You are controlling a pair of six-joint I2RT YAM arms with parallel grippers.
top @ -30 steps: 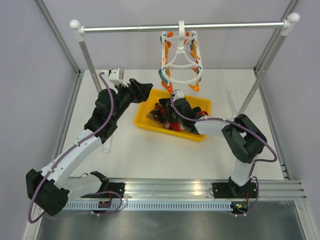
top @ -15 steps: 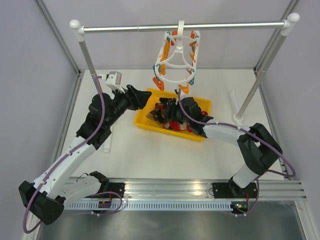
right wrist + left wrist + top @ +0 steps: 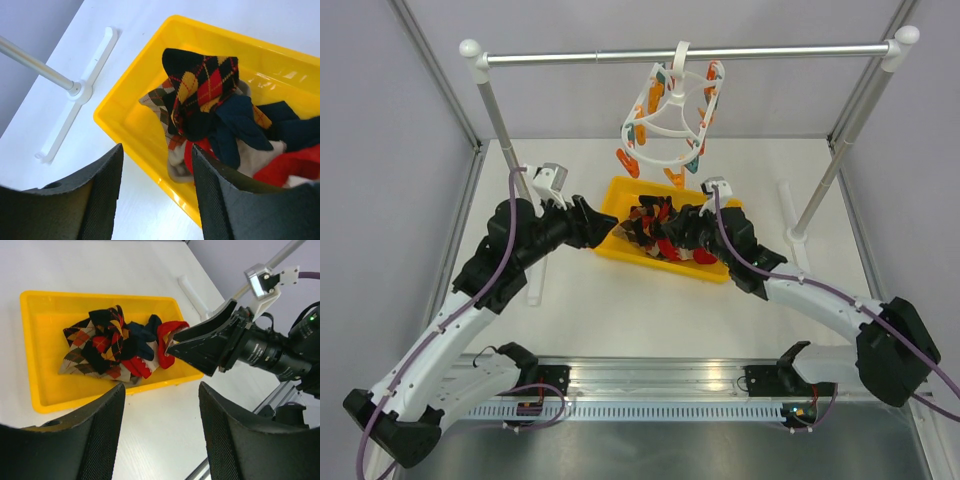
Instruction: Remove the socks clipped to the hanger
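Observation:
The white oval hanger (image 3: 669, 113) with orange and teal pegs hangs tilted from the silver rail, and I see no fabric on its pegs. The socks (image 3: 658, 232) lie in a heap in the yellow bin (image 3: 612, 247): argyle, red and dark navy ones (image 3: 114, 347) (image 3: 210, 97). My left gripper (image 3: 604, 228) is open at the bin's left edge; in its wrist view (image 3: 161, 388) only bare table shows between its fingers. At the heap's right side my right gripper (image 3: 678, 232) is open too, and its wrist view (image 3: 156, 149) shows the fingers astride the bin's rim, gripping nothing.
The silver rail (image 3: 590, 56) spans the back on two slanted posts with white feet (image 3: 75, 92) (image 3: 793, 238). The bin's yellow wall (image 3: 127, 117) stands just under the right fingers. The right arm's wrist camera (image 3: 260, 280) sits well to the right of the left gripper.
The right gripper has opened and drawn back toward the bin's right side. The left arm has pulled back toward the front. The hanger has swung left and tilted.

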